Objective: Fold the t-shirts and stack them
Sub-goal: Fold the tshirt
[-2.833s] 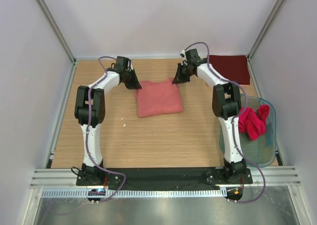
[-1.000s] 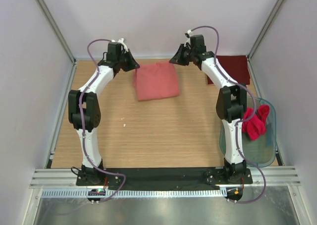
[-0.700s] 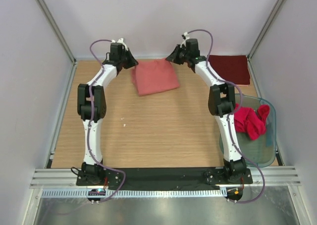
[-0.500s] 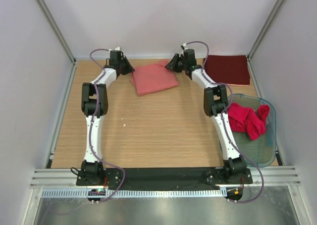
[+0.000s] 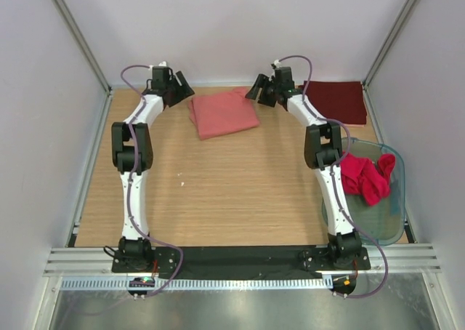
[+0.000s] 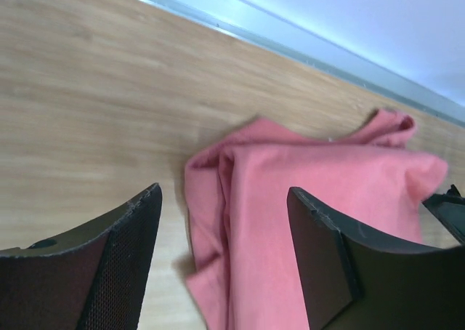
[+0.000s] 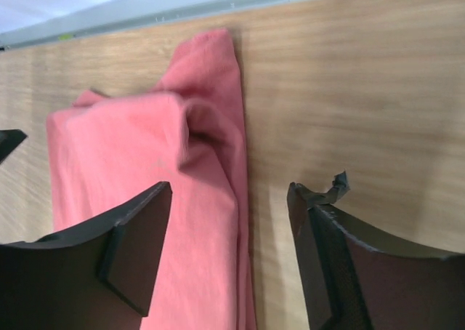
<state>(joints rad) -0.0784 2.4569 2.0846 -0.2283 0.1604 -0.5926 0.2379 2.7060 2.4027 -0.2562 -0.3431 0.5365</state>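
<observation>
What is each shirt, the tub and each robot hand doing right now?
Salmon-pink shirt: folded, lying on the table, not gripped.
Dark maroon shirt: folded flat in the far right corner.
Tub: at the table's right edge, holding shirts.
Bright red-pink shirts: crumpled, unfolded, inside the tub.
Left gripper: open, empty.
Right gripper: open, empty.

Left hand [image 6: 224,193] spread wide, empty; salmon-pink t-shirt [image 6: 320,170] on wooden table [image 6: 87,90].
</observation>
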